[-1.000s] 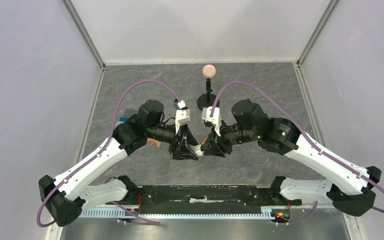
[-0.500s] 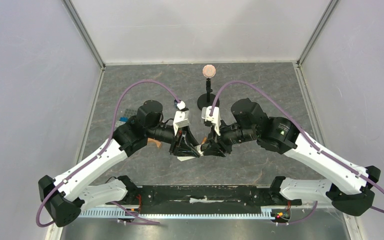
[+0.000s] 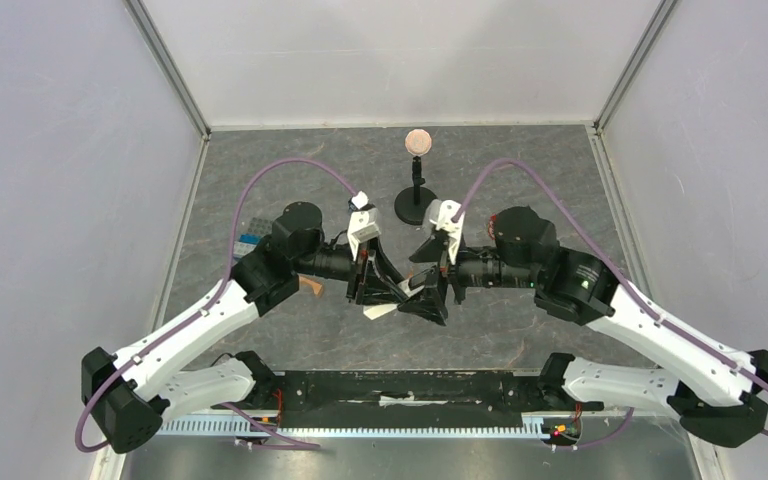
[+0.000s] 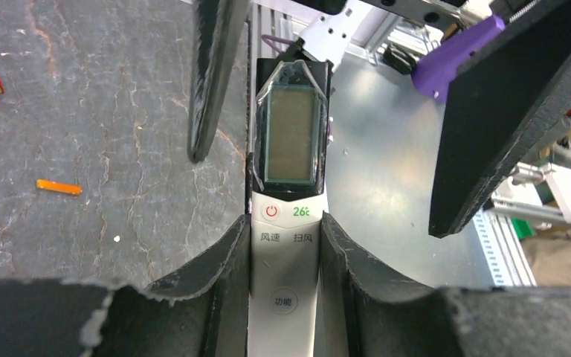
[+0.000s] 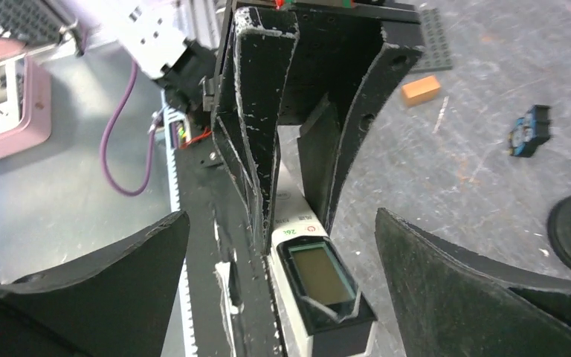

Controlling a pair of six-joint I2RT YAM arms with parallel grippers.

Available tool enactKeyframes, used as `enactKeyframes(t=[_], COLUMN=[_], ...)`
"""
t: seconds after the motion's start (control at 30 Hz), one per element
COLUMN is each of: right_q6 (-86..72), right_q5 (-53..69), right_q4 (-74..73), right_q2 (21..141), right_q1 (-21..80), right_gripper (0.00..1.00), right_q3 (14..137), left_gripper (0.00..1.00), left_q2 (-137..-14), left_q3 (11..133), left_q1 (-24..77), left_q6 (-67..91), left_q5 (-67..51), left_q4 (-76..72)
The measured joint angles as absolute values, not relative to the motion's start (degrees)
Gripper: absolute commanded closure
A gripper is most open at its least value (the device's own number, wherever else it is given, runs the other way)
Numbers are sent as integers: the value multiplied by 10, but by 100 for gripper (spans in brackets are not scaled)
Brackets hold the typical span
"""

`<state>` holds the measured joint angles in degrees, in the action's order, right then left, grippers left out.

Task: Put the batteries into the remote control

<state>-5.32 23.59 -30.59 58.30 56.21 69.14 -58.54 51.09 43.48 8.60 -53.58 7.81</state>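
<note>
My left gripper is clamped on the remote control at its button end, over the bench. My right gripper gapes wide, flanking the screen end. Light, stiff, slick plastic: pinch the long edges.

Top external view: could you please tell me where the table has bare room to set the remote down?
Bare: the far-right table between the black stand and the right wall, and the far-left strip behind the left arm. Crowded: the centre, where the left gripper holds the remote control inside the open right gripper.
</note>
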Motion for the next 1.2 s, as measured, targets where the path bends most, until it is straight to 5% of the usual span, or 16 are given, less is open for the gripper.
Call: enactKeyframes(t=[0.4,0.7,1.2], right_q6=[-169,-255,-409], right_q5=[50,28,117], right_q4=[-152,-111,70], right_q2=[416,440,518], right_q1=[563,562,563], right_gripper=[2,2,34], right_q3=[576,544,476], left_gripper=[98,98,98], left_q2=[-526,-491,-504], left_q3=[415,410,384], left_q1=[438,439,439], left_q6=[366,482,562], left_q5=[-336,-228,-197], left_q4=[-128,-225,-307])
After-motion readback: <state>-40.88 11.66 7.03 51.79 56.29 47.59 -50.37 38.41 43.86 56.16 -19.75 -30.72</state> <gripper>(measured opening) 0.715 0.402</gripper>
